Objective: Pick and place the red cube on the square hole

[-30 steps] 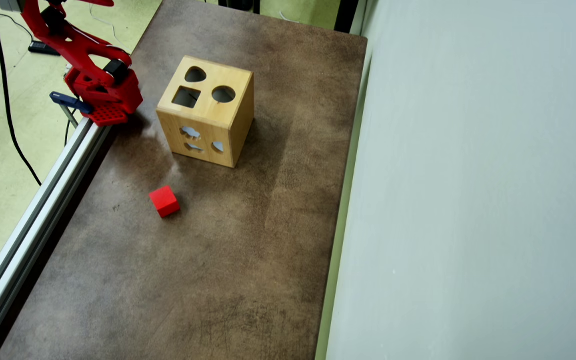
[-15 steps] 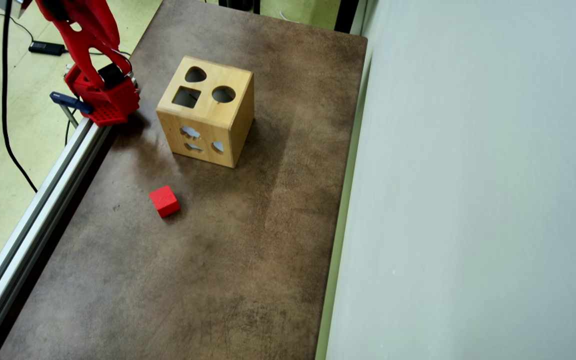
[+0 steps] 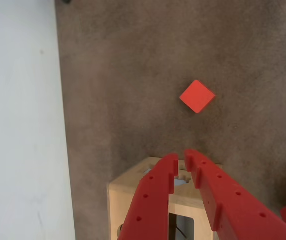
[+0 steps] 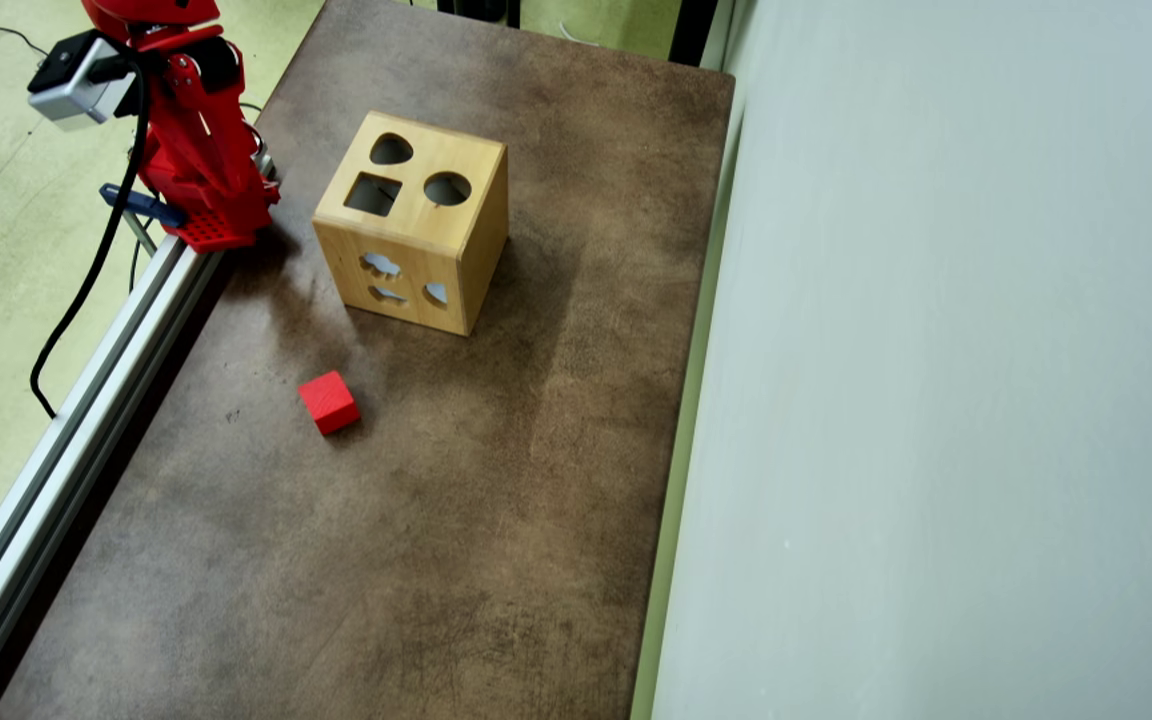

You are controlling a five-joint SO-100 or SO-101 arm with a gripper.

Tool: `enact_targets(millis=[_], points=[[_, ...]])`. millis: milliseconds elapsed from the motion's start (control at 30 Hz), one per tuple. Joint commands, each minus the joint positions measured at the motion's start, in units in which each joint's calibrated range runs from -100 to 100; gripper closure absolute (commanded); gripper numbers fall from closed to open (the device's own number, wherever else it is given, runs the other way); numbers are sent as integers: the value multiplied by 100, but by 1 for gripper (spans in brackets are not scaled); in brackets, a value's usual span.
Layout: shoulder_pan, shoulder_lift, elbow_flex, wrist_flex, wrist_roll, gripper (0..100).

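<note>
The red cube (image 3: 197,96) lies on the brown table, beyond the wooden box in the wrist view. In the overhead view the cube (image 4: 328,402) sits in front of and left of the wooden shape-sorter box (image 4: 416,225). The box's top has a square hole (image 4: 373,193) beside a rounded triangular hole and a round hole. My red gripper (image 3: 181,156) hovers beside the box (image 3: 132,192), well short of the cube. Its jaws are nearly together and hold nothing. A rectangular opening (image 3: 180,225) shows between the fingers. The arm (image 4: 201,150) is folded at the table's far left corner.
A white wall (image 3: 17,125) runs along one side of the table, on the right in the overhead view (image 4: 936,400). An aluminium rail (image 4: 66,440) borders the table's left edge there. A black cable (image 4: 86,290) hangs over the floor beside it.
</note>
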Motion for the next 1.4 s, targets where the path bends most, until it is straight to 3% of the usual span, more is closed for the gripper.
enact_targets(millis=[0, 433, 633, 1367], points=[[160, 441, -130, -31, -20, 97], [227, 1876, -121, -31, -1084, 97], [227, 2504, -193, -31, -1065, 97], [264, 2411, -201, 1, -1040, 96]])
